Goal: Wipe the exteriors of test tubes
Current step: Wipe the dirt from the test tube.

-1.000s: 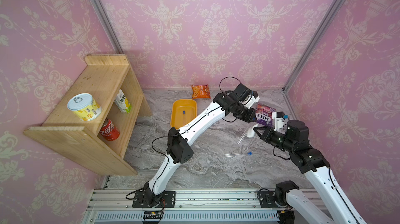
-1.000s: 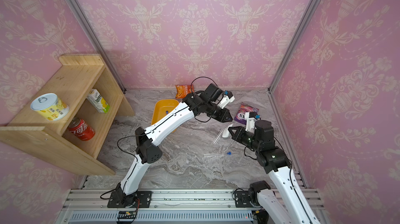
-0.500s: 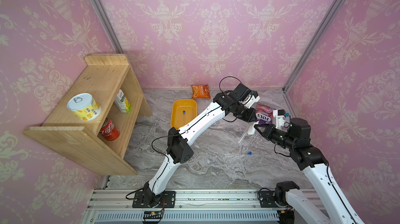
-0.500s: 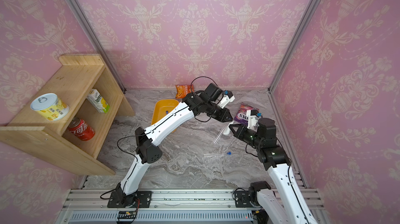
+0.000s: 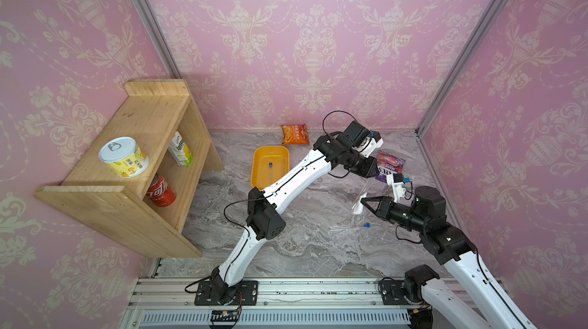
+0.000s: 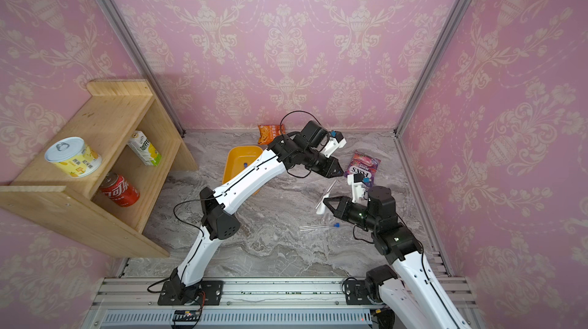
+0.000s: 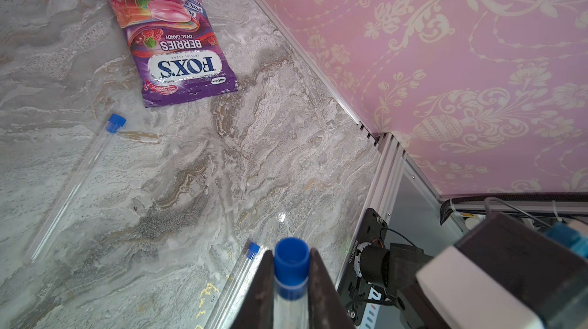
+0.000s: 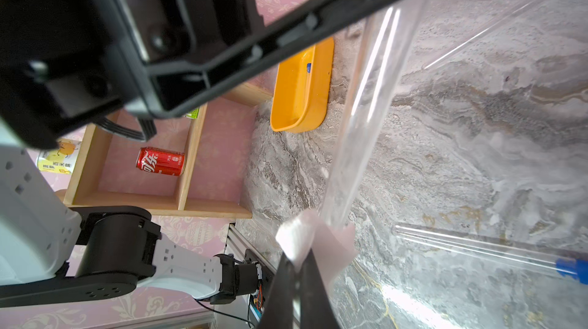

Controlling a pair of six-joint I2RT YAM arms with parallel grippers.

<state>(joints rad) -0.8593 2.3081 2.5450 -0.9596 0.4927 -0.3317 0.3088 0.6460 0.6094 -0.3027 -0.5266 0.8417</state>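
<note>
The left gripper (image 7: 291, 256) pinches a test tube (image 8: 359, 139) by its blue cap, right of middle in both top views. The right gripper (image 8: 297, 260) squeezes a white wipe (image 8: 321, 241) against the tube's low end. A second tube (image 5: 348, 226) lies just below.

Marble table (image 5: 302, 248) — shelf (image 5: 152, 114), orange tray (image 5: 253, 165), snack packet (image 5: 295, 134), candy bag (image 5: 389, 165), test tubes (image 5: 348, 226)

One clear, blue-capped test tube (image 8: 359, 139) tilts in mid-air, cap uppermost. A second tube (image 5: 348, 226) lies flat near the table's (image 5: 302, 248) middle. A third tube (image 5: 270, 173) lies inside the yellow tray (image 5: 253, 168).
</note>
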